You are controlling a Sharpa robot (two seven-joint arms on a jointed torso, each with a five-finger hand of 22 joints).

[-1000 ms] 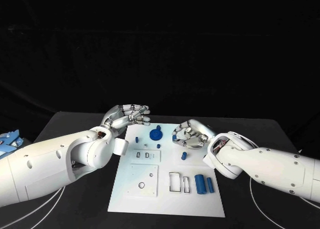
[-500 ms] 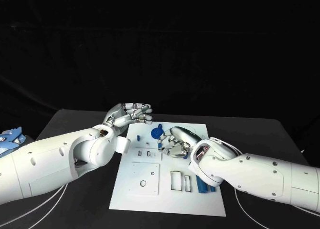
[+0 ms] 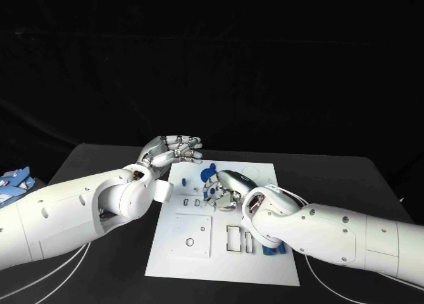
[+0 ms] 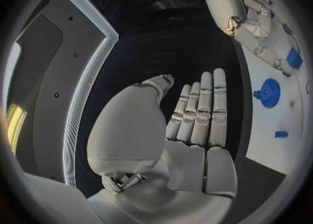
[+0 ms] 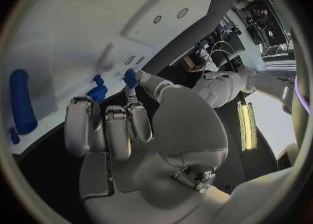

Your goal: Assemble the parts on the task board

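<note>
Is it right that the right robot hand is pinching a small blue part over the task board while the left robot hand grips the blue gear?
Not quite. The left robot hand holds nothing; the left wrist view shows the blue gear lying apart on the task board. The right robot hand does pinch a small blue part.

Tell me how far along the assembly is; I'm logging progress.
Early stage. Possibly done: the blue gear sits at the task board's far end. In hand: the right hand pinches a small blue piece over the board's middle; the left hand holds nothing. Left: a blue cylinder lies loose, and the rectangular slots are empty.
</note>
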